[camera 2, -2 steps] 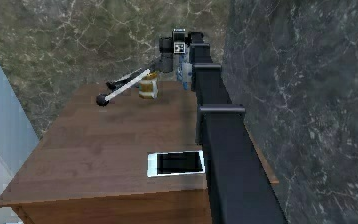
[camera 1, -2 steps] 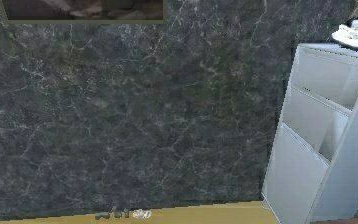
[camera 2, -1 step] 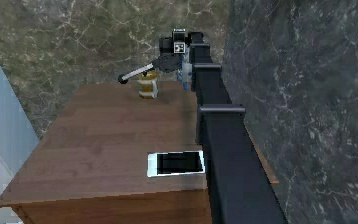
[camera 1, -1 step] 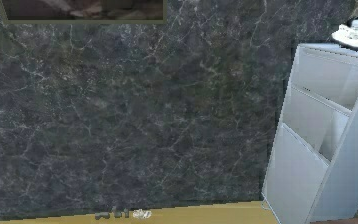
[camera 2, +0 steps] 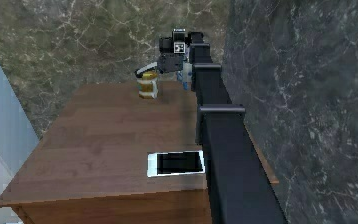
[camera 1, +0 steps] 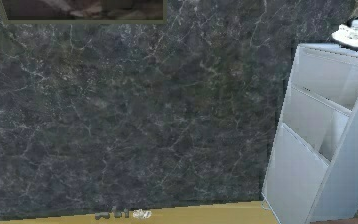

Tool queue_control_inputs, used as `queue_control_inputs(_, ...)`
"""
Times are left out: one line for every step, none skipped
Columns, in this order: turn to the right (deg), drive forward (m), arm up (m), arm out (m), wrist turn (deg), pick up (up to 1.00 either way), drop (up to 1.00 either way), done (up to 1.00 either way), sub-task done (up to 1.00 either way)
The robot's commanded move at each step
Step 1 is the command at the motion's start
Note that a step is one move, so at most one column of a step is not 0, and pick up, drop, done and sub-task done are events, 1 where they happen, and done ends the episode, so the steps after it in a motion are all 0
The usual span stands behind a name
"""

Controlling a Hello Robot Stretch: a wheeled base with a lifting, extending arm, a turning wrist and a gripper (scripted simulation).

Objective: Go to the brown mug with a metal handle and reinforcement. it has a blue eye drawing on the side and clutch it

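- The brown mug [camera 2: 147, 88] stands at the far end of the wooden table [camera 2: 87, 140].
- The gripper [camera 2: 148, 71] is at the mug; I cannot tell if it holds anything.
- A white flat device [camera 2: 177, 162] lies beside the arm [camera 2: 222, 130].

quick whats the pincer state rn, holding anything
pincer: near the brown mug that stands on the wooden table; cannot tell whether it holds anything

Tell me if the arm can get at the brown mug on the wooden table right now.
Probably yes: the arm reaches across the table, its fingers sit right by the mug, and nothing stands between them.
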Motion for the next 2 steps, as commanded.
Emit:
queue_control_inputs(0.0,0.0,0.0,0.0,0.0,1.0,0.0,0.0,0.0)
queue_control_inputs(0.0,0.0,0.0,0.0,0.0,0.0,0.0,1.0,0.0)
